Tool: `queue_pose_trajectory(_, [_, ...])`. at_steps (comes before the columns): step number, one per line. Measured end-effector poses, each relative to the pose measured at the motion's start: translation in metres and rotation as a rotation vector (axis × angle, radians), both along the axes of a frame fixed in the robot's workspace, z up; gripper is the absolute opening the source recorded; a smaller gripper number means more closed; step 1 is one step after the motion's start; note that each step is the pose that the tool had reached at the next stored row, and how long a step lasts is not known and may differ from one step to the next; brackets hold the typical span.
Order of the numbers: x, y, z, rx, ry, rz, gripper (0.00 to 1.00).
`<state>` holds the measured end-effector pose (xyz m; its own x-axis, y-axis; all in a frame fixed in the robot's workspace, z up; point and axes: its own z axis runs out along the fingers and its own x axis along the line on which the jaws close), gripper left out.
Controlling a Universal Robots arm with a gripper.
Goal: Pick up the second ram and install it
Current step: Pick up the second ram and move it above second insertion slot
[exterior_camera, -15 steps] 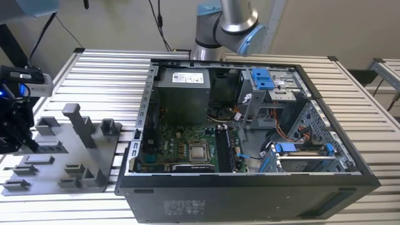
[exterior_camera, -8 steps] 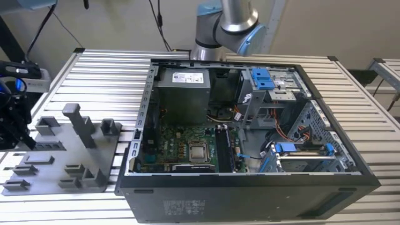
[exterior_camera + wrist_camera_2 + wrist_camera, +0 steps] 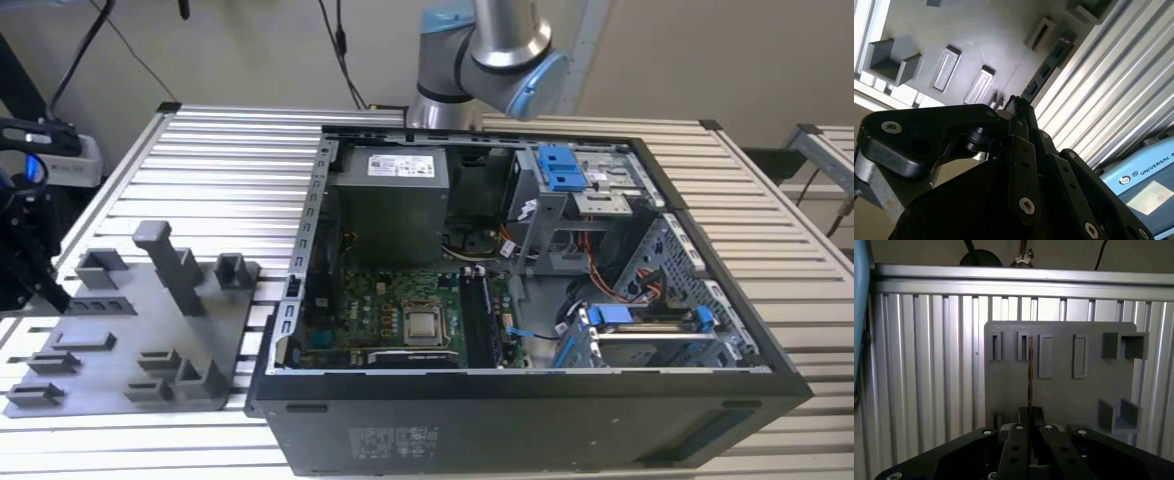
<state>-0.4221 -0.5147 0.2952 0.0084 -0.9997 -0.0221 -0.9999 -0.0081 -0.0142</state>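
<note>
Gripper (image 3: 1030, 426) is closed on the memory stick (image 3: 1029, 372), with 2 fingers pinching it in both wrist views. In the first wrist view the stick is edge-on, a thin dark line running out from the fingertips over the grey tray (image 3: 1064, 405). The second wrist view shows its flat side with black chips, far end near the tray's edge by the slatted table (image 3: 1114, 75). Can't tell if it touches the tray. In the exterior view the tray sits at the left, the open computer case (image 3: 534, 400) just beside it, green board (image 3: 380, 310) inside.
</note>
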Motion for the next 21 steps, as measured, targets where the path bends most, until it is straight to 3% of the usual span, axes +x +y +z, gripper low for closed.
queue_pose_trajectory(21, [0.0,0.0,0.0287,0.0,0.0,0.0,0.14])
